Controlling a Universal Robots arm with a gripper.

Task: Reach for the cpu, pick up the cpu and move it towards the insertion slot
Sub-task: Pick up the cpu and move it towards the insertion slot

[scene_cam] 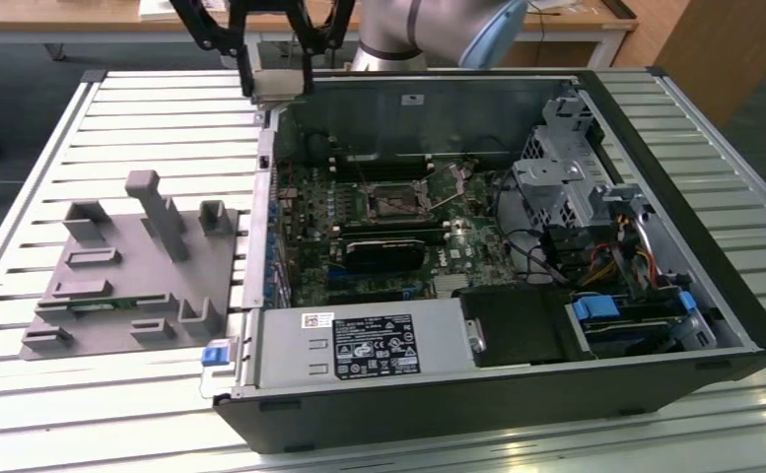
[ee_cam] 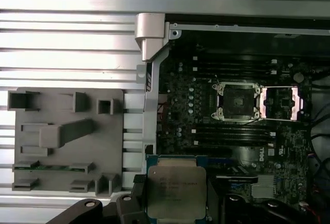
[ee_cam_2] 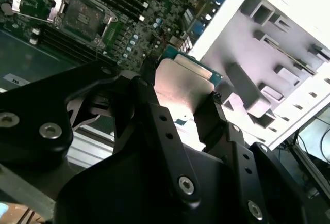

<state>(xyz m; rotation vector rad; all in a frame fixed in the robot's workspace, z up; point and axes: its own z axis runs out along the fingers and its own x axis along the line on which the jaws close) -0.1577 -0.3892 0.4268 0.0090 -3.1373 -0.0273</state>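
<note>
Above case edge, gripper (ee_cam: 175,203) clamping cpu (ee_cam: 176,191) between fingers, carrying step underway. Insertion slot (ee_cam: 236,100) lying well apart on motherboard; next calling for squaring chip over socket.

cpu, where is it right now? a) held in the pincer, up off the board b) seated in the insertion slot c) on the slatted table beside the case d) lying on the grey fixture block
a: in both wrist views the cpu sits clamped between the black fingers of the pincer, while the insertion slot on the motherboard lies open with a bare dark centre.
</note>
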